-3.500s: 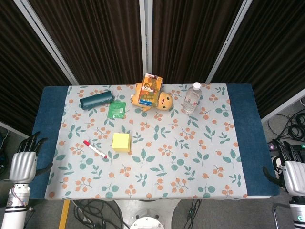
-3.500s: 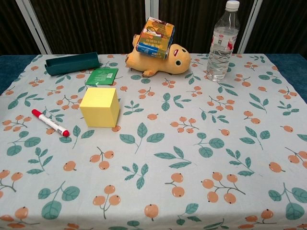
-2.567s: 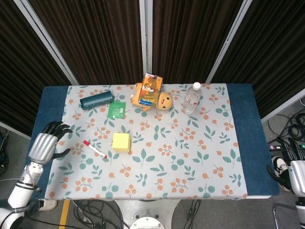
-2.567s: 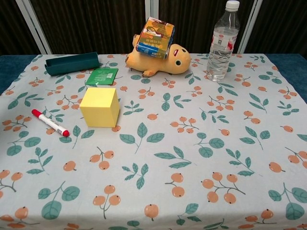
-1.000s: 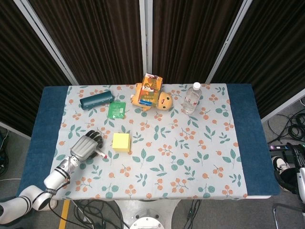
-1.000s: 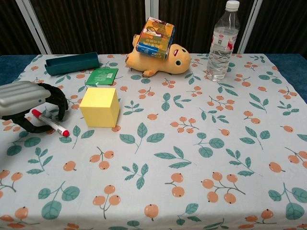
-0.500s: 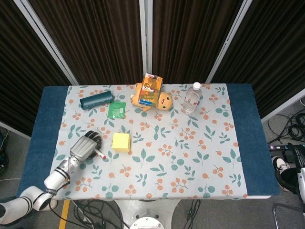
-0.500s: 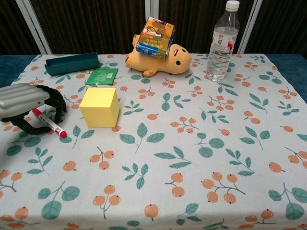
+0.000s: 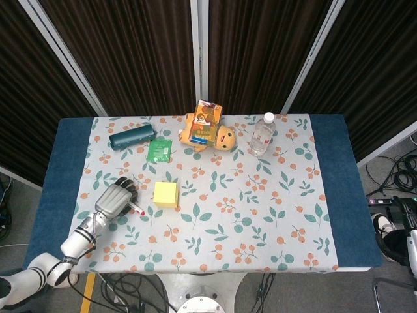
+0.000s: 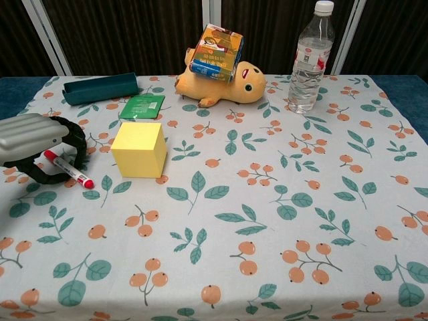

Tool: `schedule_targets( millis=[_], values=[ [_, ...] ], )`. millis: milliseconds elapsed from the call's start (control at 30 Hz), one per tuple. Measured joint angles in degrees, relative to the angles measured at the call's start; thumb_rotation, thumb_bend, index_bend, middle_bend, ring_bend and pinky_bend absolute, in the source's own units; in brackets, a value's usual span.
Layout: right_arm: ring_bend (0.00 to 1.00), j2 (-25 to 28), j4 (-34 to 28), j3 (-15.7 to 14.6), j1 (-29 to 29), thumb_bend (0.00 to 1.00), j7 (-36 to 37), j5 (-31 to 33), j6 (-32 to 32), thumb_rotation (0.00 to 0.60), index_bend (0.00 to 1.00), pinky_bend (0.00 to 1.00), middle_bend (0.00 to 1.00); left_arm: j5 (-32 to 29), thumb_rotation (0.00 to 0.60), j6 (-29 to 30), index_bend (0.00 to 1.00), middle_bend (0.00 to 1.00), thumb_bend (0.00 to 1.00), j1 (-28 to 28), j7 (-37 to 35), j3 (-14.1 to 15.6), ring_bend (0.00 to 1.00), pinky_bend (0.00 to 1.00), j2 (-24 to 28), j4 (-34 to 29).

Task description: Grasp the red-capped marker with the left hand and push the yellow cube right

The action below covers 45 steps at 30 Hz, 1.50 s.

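The red-capped marker point(image 10: 72, 172) lies slanted just left of the yellow cube point(image 10: 139, 149), its red cap under my left hand point(image 10: 35, 144). That hand's dark fingers curl around the capped end and grip it, low over the cloth. In the head view the left hand point(image 9: 116, 199) is left of the cube point(image 9: 165, 194), and the marker's white barrel point(image 9: 137, 209) pokes out toward the cube's near corner. A small gap separates marker tip and cube. Only a sliver of my right hand point(image 9: 412, 246) shows at the frame's right edge, off the table.
At the back stand a teal case point(image 10: 100, 87), a green packet point(image 10: 142, 106), an orange plush toy point(image 10: 231, 85) with a carton point(image 10: 215, 52) on it, and a water bottle point(image 10: 309, 57). The floral cloth point(image 10: 267, 214) stretches right of the cube.
The left hand came in from beside the table to the marker and closed its fingers around the capped end; the marker shifted slightly. The right hand stayed at the frame edge.
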Motion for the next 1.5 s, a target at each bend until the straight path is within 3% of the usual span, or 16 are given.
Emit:
schedule_targets(
  millis=[500, 767, 967, 1233, 1500],
  values=[
    [0.0, 0.24, -0.62, 0.13, 0.05, 0.22, -0.35, -0.21, 0.03, 0.6, 0.05, 0.14, 0.16, 0.95, 0.6, 2.51, 0.69, 0.65, 0.41, 0.05, -1.06, 0.31, 0.37, 0.26, -0.35, 1.72],
    [0.0, 0.49, -0.89, 0.24, -0.01, 0.22, -0.53, -0.44, 0.4, 0.6, 0.05, 0.14, 0.17, -0.51, 0.6, 3.82, 0.69, 0.66, 0.41, 0.61, 0.07, -0.92, 0.38, 0.27, 2.01, -2.95],
    [0.0, 0.42, -0.64, 0.16, -0.18, 0.22, -0.22, -0.4, 0.52, 0.6, 0.05, 0.14, 0.17, -4.94, 0.6, 1.36, 0.69, 0.66, 0.41, 0.83, 0.42, -2.9, 0.38, 0.27, 4.32, -8.59],
    [0.0, 0.58, -0.55, 0.2, -0.38, 0.22, -0.04, -0.19, 0.64, 0.6, 0.05, 0.14, 0.17, -11.21, 0.6, -3.22, 0.7, 0.66, 0.41, 0.77, 2.35, -5.56, 0.38, 0.27, 4.12, -8.74],
    [0.0, 0.72, -0.35, 0.17, -0.77, 0.22, 0.19, 0.05, 0.91, 0.6, 0.05, 0.14, 0.17, -13.33, 0.6, -5.79, 0.69, 0.66, 0.41, -0.91, 4.24, -7.33, 0.38, 0.27, 2.68, -9.05]
  ],
)
